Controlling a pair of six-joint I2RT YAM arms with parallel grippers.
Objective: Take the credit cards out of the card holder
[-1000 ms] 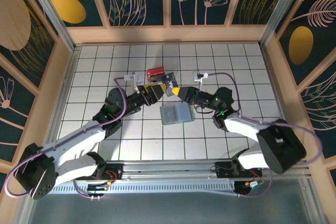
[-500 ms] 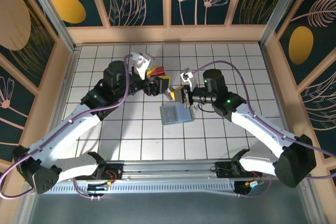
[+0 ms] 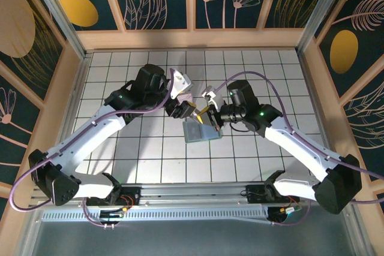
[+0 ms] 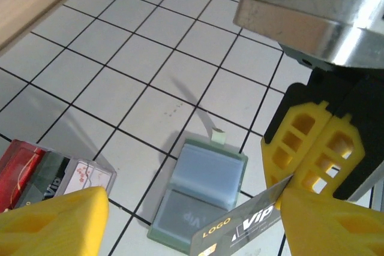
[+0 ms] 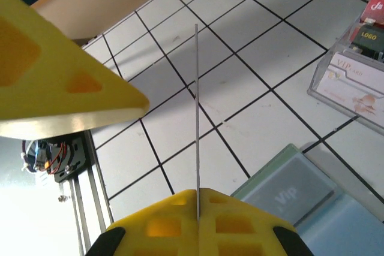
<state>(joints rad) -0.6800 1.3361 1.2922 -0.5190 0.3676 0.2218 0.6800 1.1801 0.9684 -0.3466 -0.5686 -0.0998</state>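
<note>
Above the card holder [image 3: 201,130], our right end effector [image 3: 208,112] pinches a card [image 4: 240,229]; our left end effector [image 3: 182,110] gapes, and we fear a mistimed handover drops it.

Left gripper [image 3: 185,110] agape (right gripper [image 5: 198,207] clamped)

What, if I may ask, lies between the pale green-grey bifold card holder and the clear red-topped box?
Bare white tiles between card holder and box, per the left wrist view.

— What colours do you see?
— The left arm [image 3: 90,148] and right arm [image 3: 300,145] have white shells, black joints and small green lights [image 3: 260,113]. A purple cable [image 3: 252,74] follows each. Fingers [image 5: 54,109] are yellow, with holes.
</note>
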